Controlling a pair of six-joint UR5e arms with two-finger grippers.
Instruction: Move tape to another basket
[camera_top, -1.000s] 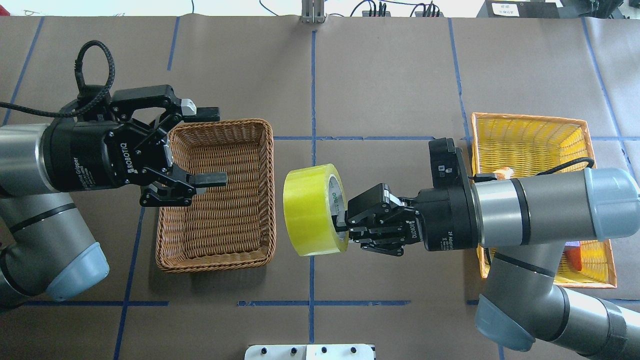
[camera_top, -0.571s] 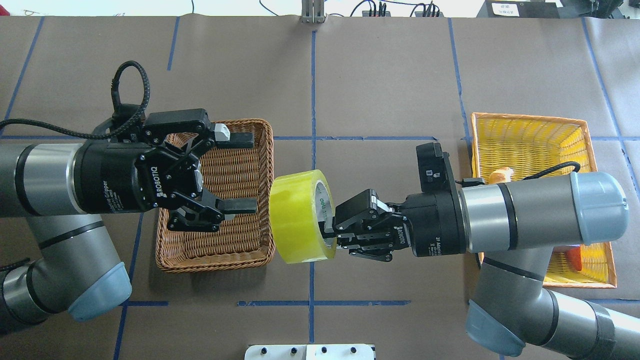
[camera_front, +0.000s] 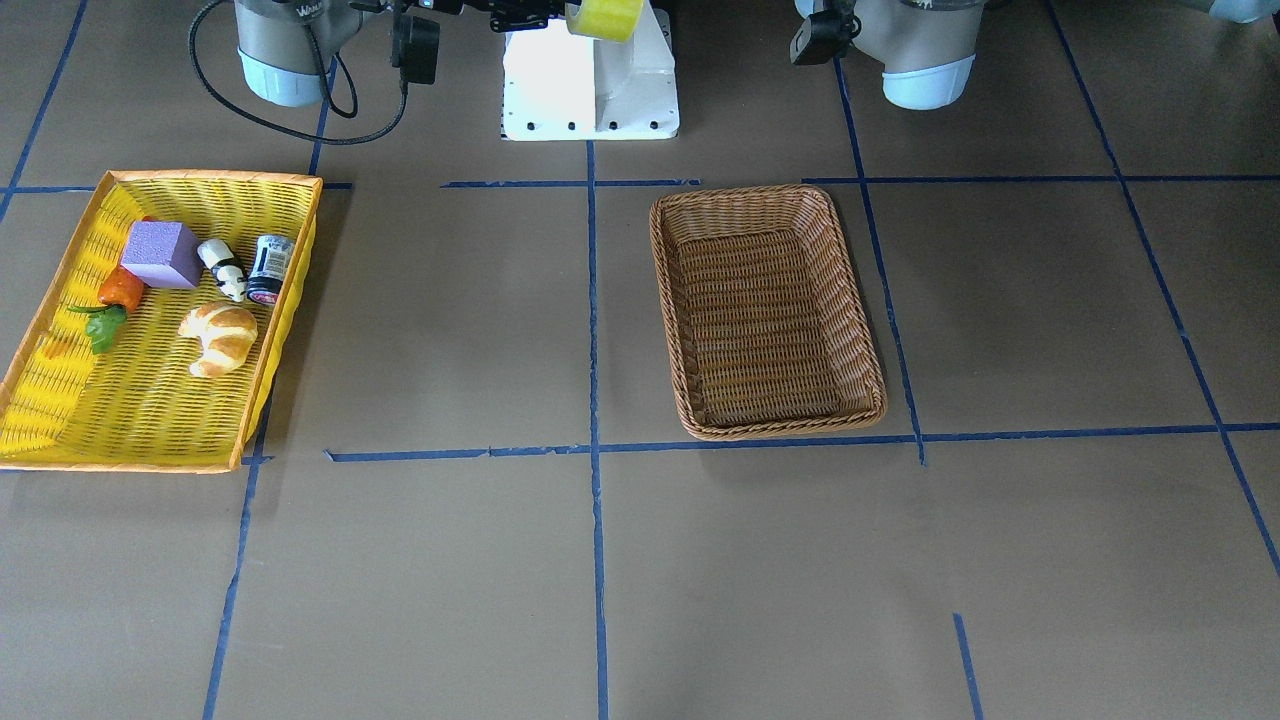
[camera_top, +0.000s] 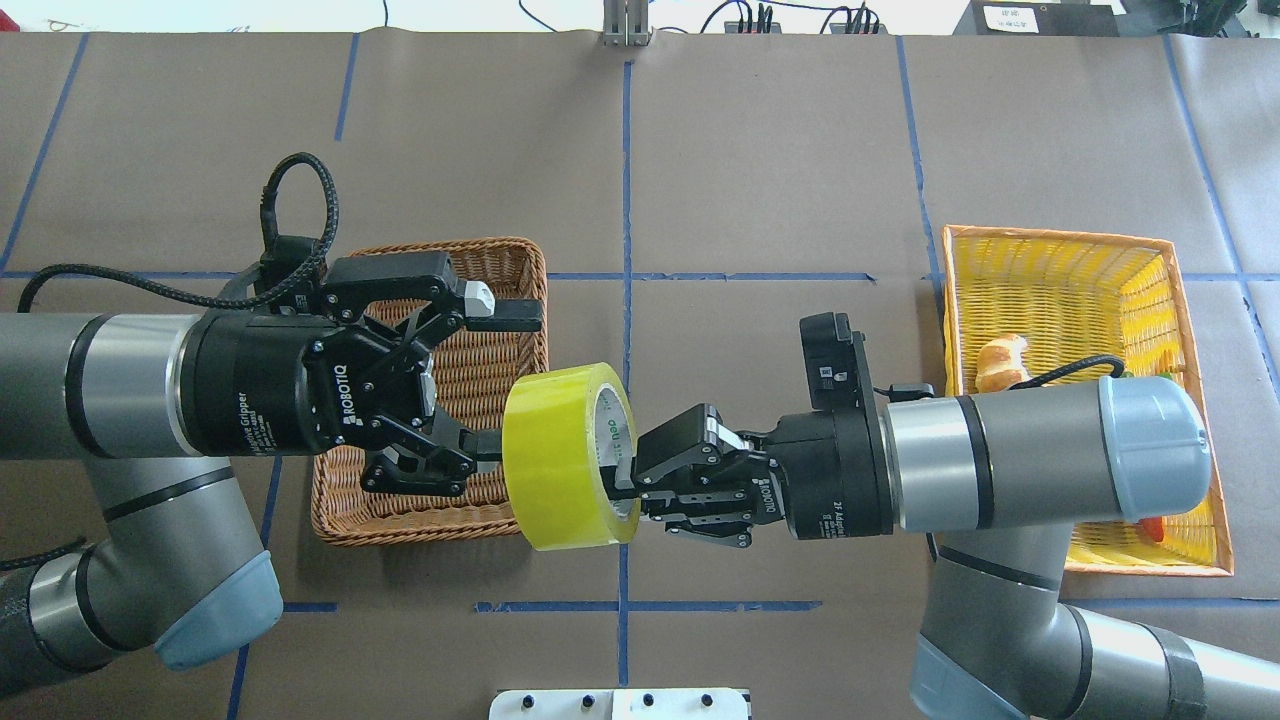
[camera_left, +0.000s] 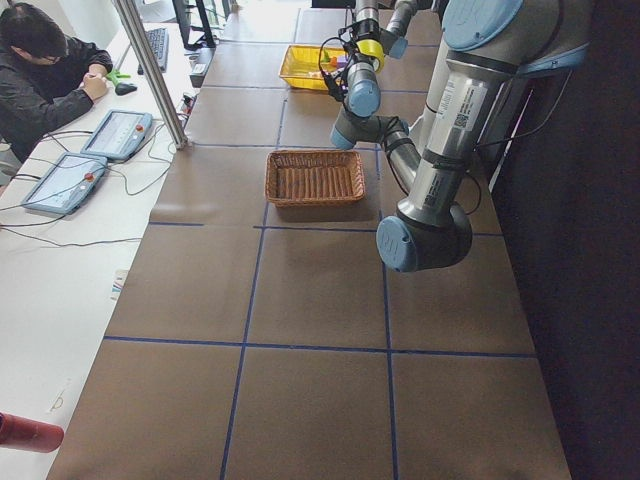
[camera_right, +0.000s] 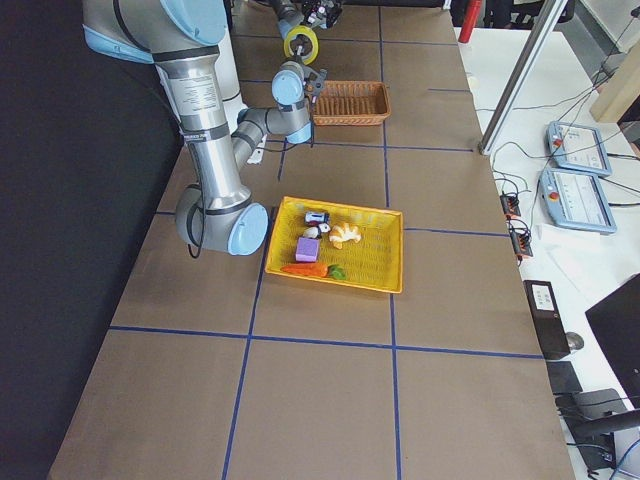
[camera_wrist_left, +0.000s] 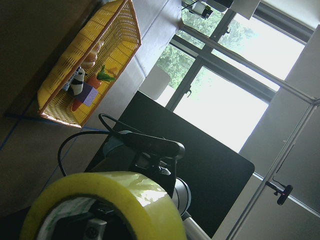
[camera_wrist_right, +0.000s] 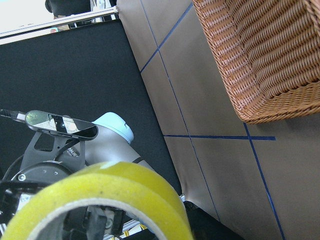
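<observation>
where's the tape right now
In the overhead view the tape hangs near the view's middle, gripped by the right hand, at the brown basket's right edge, next to the open left hand.

The yellow-green tape (camera_top: 560, 455), grey-white-cored, is held aloft on edge, overlapping from overhead one long rim of the brown wicker basket (camera_top: 420, 527) set flat on the worktop (camera_top: 760, 150).

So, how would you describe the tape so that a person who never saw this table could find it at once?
Start at the middle of the table, between the brown wicker basket and the yellow basket. The right gripper holds the tape there in the air, nearer to the wicker one. It is the only roll: bright yellow-green, with a pale core.
</observation>
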